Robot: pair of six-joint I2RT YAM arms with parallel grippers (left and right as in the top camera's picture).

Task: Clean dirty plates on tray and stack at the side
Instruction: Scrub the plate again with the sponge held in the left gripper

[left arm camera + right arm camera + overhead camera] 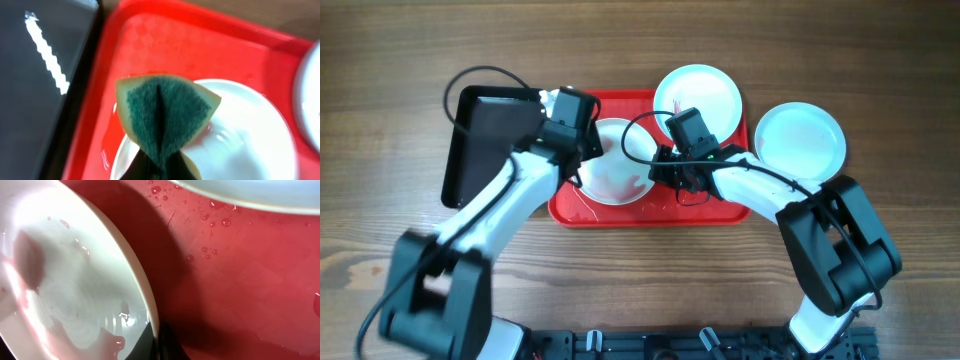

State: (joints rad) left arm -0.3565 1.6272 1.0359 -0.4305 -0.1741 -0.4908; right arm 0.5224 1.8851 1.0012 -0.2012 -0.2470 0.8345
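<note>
A white plate [617, 165] with dark red streaks lies on the red tray [720, 212]. My left gripper [582, 150] is shut on a folded green-and-yellow sponge [165, 110], held over the plate's left part [240, 140]. My right gripper [662, 170] is shut on the white plate's right rim [150, 305], one finger on each side; red liquid pools inside the plate [112, 342]. A pale mint-blue plate [698, 98] sits at the tray's far right corner. A second pale plate [800, 138] rests on the table, right of the tray.
A black tray [485, 140] lies against the red tray's left side, also seen in the left wrist view [35, 85]. Water drops dot the red tray floor [240, 280]. Bare wooden table surrounds both trays.
</note>
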